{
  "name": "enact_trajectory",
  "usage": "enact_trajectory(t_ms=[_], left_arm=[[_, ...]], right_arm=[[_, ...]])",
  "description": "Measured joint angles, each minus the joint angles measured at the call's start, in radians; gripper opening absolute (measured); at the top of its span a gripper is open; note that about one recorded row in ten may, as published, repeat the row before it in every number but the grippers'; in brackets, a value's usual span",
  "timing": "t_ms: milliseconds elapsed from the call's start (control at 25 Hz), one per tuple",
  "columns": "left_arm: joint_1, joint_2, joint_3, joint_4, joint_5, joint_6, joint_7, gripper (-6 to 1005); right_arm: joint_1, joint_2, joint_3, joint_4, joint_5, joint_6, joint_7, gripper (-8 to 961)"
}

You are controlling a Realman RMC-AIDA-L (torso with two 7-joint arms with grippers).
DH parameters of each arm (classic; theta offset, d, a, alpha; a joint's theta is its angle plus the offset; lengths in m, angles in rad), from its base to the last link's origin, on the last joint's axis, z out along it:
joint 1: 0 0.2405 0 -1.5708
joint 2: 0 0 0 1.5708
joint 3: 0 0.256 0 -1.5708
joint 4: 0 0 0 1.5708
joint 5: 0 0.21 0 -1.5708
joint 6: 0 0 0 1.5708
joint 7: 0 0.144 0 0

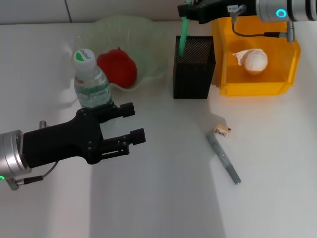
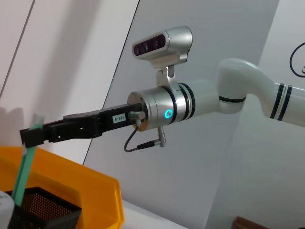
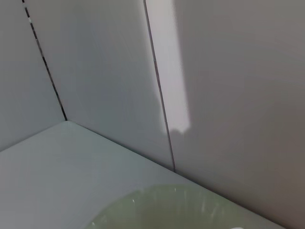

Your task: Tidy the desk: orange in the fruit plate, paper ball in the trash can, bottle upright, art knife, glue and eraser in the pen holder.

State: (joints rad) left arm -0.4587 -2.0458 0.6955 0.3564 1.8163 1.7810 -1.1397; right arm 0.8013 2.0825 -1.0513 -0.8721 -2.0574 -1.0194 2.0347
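My right gripper [image 1: 187,12] hangs over the black mesh pen holder [image 1: 193,68], shut on a slim green stick [image 1: 183,35] whose lower end dips into the holder. I cannot tell whether the stick is the art knife or the glue. The left wrist view shows that same gripper [image 2: 31,136], the stick [image 2: 22,174] and the holder [image 2: 40,210]. A small eraser [image 1: 223,131] and a grey stick-shaped tool [image 1: 224,159] lie on the table right of centre. The bottle [image 1: 90,82] stands upright. A reddish orange [image 1: 117,68] sits in the green fruit plate [image 1: 148,37]. The paper ball [image 1: 252,60] lies in the yellow trash can [image 1: 255,88]. My left gripper [image 1: 134,124] is open just in front of the bottle.
The white table [image 1: 163,198] runs up to a pale wall at the back. The trash can [image 2: 71,183] stands directly right of the pen holder. In the right wrist view the wall, the table and the fruit plate's rim [image 3: 181,207] show.
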Motion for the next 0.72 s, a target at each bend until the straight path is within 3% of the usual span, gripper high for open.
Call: enact_trajectory(t_ms=[400, 720], left_arm=[[-0.005, -0.001, 0.005, -0.001, 0.000, -0.014, 0.000, 755], [-0.006, 0.000, 0.007, 0.000, 0.000, -0.018, 0.000, 755]], right_arm=[[0.023, 0.001, -0.016, 0.062, 0.043, 0.032, -0.024, 282], [-0.033, 0.000, -0.004, -0.034, 0.079, -0.040, -0.012, 444]])
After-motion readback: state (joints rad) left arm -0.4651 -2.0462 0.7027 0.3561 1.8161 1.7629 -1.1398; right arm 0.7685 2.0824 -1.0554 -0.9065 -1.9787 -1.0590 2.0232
